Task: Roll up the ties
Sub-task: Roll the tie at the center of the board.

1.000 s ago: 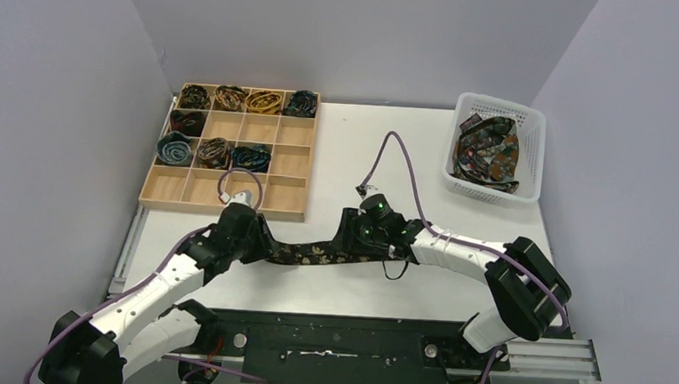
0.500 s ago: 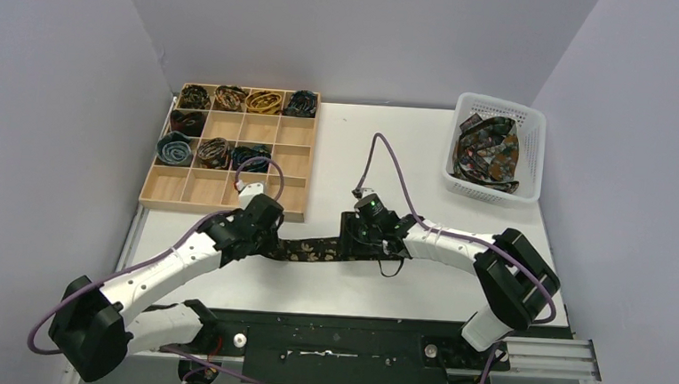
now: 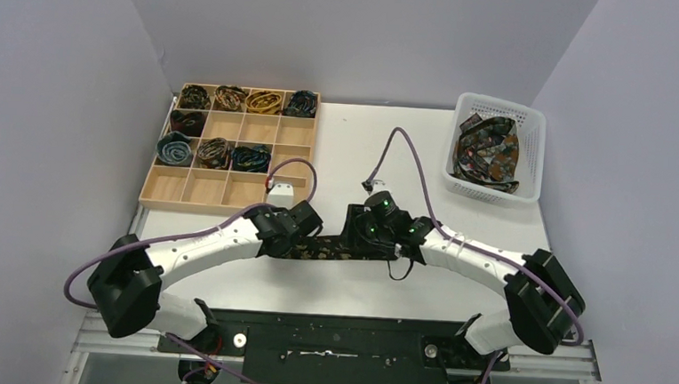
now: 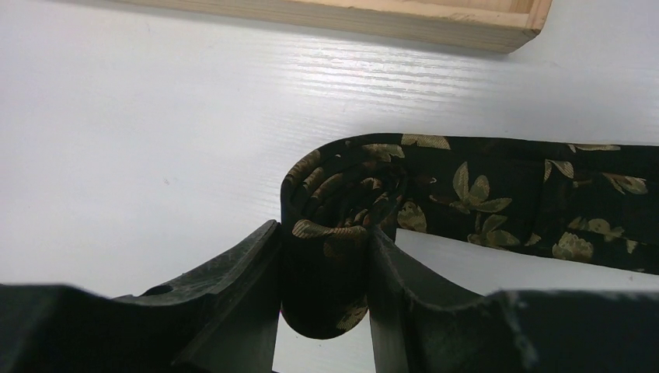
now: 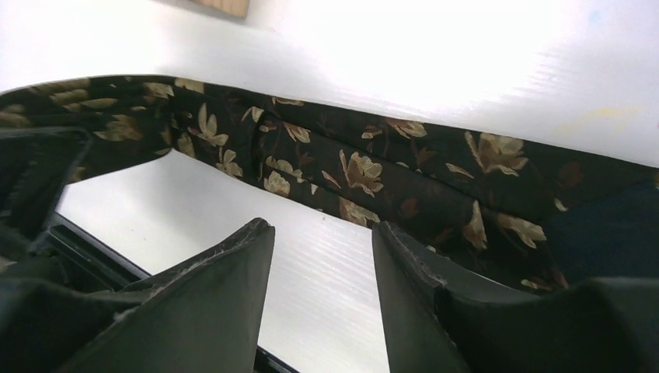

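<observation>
A dark tie (image 3: 337,248) with gold flowers lies flat on the white table between my two grippers. My left gripper (image 4: 322,233) is shut on its rolled end, a small upright coil (image 4: 342,190), and the flat strip (image 4: 528,194) runs off to the right. In the top view the left gripper (image 3: 305,228) is at the strip's left end and the right gripper (image 3: 360,233) is at its right end. My right gripper (image 5: 322,229) is open over bare table, with the tie (image 5: 373,171) lying just beyond its fingertips.
A wooden compartment tray (image 3: 224,208) stands at the back left with several rolled ties (image 3: 215,152) in it; its near edge (image 4: 388,15) is close behind the coil. A white basket (image 3: 500,102) at the back right holds loose ties (image 3: 488,152).
The left gripper has travelled right along the tie with the coil, so the flat stretch is much shorter. The right gripper's jaws have parted a little.
</observation>
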Action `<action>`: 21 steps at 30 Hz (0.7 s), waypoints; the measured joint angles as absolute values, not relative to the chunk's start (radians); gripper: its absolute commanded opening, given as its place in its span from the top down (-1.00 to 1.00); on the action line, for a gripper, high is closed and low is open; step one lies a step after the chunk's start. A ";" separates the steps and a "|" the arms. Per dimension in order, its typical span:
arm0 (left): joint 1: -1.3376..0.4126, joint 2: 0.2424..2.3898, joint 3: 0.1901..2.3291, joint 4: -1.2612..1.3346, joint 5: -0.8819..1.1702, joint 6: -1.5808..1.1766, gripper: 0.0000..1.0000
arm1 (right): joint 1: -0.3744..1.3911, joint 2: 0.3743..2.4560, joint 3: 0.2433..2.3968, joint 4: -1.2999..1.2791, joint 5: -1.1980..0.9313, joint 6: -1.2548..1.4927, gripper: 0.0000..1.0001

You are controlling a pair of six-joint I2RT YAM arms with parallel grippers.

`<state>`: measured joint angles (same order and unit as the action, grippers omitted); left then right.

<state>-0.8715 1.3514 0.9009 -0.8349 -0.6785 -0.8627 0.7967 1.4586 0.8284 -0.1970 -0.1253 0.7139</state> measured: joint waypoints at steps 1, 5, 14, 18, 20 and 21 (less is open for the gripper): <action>-0.883 1.372 0.911 -0.845 -0.693 -0.870 0.23 | 0.795 1.441 0.825 -0.199 -0.116 0.717 -0.01; -0.920 1.445 0.953 -0.876 -0.736 -0.891 0.23 | 0.783 1.329 0.789 -0.212 -0.051 0.732 0.04; -0.987 1.554 1.023 -0.876 -0.757 -0.908 0.18 | 0.746 1.129 0.699 -0.233 0.092 0.770 0.04; -1.001 1.617 1.060 -0.863 -0.751 -0.906 0.14 | 0.731 1.100 0.680 -0.241 0.117 0.783 0.03; -1.007 1.649 1.082 -0.854 -0.743 -0.905 0.07 | 0.723 1.099 0.672 -0.241 0.117 0.790 0.03; -1.008 1.661 1.090 -0.849 -0.738 -0.903 0.04 | 0.719 1.099 0.669 -0.242 0.117 0.793 0.03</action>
<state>-1.0084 1.6608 1.0897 -0.8486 -0.7380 -0.9031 0.7193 1.0988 0.6689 -0.2424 0.1165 0.7933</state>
